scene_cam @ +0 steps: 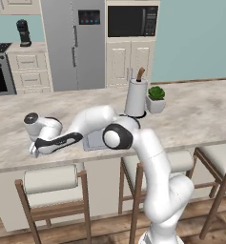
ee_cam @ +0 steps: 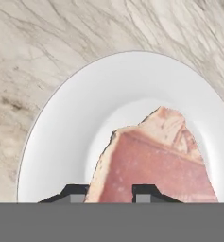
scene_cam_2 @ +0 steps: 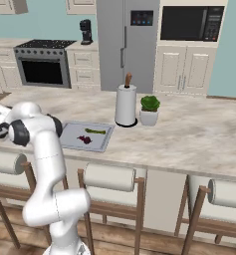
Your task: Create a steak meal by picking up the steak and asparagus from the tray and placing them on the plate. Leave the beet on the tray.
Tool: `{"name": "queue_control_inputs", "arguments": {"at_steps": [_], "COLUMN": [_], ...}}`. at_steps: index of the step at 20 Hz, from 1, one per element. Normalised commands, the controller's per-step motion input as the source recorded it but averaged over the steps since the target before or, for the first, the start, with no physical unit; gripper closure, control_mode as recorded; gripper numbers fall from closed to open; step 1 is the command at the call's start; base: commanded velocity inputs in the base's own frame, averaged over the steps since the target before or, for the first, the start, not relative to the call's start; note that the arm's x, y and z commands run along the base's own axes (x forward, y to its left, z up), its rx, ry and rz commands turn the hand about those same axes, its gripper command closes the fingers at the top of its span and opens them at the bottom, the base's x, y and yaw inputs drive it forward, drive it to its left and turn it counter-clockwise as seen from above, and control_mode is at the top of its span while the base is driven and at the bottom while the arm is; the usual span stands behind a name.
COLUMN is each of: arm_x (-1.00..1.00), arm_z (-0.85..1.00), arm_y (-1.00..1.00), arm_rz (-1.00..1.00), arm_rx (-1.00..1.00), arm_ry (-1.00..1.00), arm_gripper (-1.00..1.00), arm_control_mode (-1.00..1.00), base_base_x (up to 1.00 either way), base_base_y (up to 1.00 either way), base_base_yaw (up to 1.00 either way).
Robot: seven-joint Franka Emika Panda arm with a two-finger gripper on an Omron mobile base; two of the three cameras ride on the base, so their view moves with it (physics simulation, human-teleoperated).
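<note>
Over the left end of the marble counter we see the arm folded low, elbow bent back toward the base, forearm running leftward and the hand turned down. In the hand view the gripper hangs above the plate, its two dark fingertips set apart, the left one at the left edge of the steak, the right one over the meat itself; whether the meat touches the plate we cannot tell. The plate's rim has bare counter all round its far side. From the right base view, the tray lies well apart to the right, near the counter's front edge, with the asparagus and beet on it. The paper towel roll and potted plant stand beyond. No writing reads.
</note>
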Motion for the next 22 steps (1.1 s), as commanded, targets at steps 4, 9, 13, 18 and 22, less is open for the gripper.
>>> {"name": "queue_control_inputs", "arguments": {"at_steps": [4,9,13,18,22], "arm_x": [0.4,0.29,0.01,-0.37,-0.44], "arm_z": [-0.2,-0.11,0.0,0.04,0.36], "arm_y": [0.08,0.01,0.0,-0.05,-0.23], "arm_rz": [0.01,0.01,0.01,0.0,0.0], "arm_rx": [0.0,0.0,0.0,0.0,0.0], "arm_ry": [0.0,0.0,0.0,0.0,-0.06], "arm_gripper": [-1.0,-1.0,-1.0,-1.0,-1.0], "arm_control_mode": [-1.0,-1.0,-1.0,-1.0,-1.0], "base_base_x": [0.0,0.0,0.0,0.0,0.0], "base_base_y": [0.0,0.0,0.0,0.0,0.0], "base_base_yaw": [0.0,0.0,0.0,0.0,0.0]}}
